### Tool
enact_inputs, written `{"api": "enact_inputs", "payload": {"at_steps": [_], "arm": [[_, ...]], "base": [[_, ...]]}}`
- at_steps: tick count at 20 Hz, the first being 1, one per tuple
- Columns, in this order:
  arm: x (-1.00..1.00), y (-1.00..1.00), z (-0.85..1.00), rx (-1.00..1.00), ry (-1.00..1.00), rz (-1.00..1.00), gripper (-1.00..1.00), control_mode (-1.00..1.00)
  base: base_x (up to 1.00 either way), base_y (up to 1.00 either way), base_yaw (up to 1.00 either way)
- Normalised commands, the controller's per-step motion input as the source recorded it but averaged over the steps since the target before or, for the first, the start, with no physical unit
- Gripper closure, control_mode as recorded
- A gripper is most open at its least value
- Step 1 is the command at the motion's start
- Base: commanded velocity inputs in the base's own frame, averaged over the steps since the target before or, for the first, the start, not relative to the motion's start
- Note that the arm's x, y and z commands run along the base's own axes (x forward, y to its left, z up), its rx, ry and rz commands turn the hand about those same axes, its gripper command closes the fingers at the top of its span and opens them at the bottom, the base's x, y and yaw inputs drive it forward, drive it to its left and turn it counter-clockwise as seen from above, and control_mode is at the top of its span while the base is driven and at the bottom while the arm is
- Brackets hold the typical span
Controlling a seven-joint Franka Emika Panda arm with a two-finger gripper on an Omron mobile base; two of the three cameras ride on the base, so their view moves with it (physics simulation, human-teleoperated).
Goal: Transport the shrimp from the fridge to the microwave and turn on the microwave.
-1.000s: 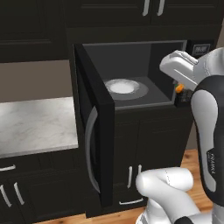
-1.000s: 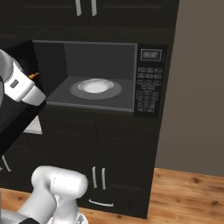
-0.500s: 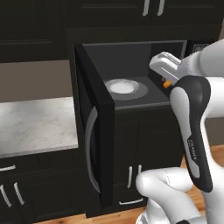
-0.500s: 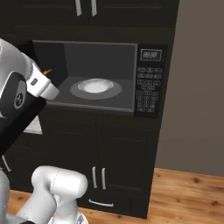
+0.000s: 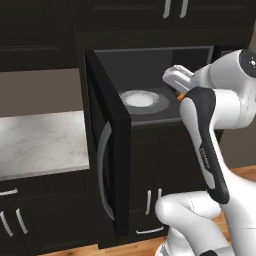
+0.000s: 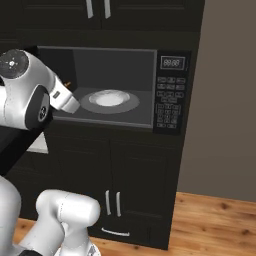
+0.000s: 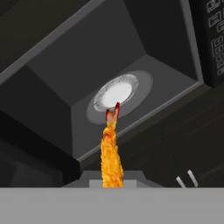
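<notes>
Dark kitchen cabinetry surrounds the black built-in microwave [image 6: 115, 87], whose windowed door with its curved silver handle [image 5: 107, 160] stands swung wide open to the left. Inside the cavity rests a white round plate on the grey turntable. A pale marbled counter [image 5: 42, 142] lies left of the open door; wood flooring [image 6: 215, 220] shows at lower right.

The white arm's gripper [image 5: 176, 80] is raised at the cavity's front opening, just short of the turntable. In the hand view the tiny curved yellow-orange shrimp [image 7: 111, 153] projects forward from between the fingers, its reddish tail tip towards the turntable [image 7: 116, 94]; an orange speck beside the wrist in the left base view [image 5: 181, 96] marks the same piece. The fingers appear clamped on the shrimp's near end, though the fingertips themselves are cut off by the lower edge of the hand view and hidden behind the arm in both base views, so the exact contact cannot be made out.

Handling, as judged: the piece is very light, small and probably slightly yielding, with a rough breaded surface that should resist slipping. Held by one end, it may pivot; a grasp across the thicker middle would be steadier. Release should be low over the turntable, since so light an item may bounce or roll.

The button keypad [image 6: 167, 105] sits right of the cavity; its legends are too small to read.
</notes>
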Motion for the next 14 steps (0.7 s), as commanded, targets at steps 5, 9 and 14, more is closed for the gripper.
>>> {"api": "enact_inputs", "payload": {"at_steps": [5,9,14], "arm": [[0.46,-0.09,-0.10,0.00,0.00,0.00,1.00,-1.00],[0.51,-0.07,-0.04,0.00,0.03,0.00,1.00,-1.00],[0.50,-0.05,-0.08,0.00,0.04,0.00,1.00,-1.00]], "base": [[0.00,0.00,0.00],[0.00,0.00,0.00],[0.00,0.00,0.00]]}}
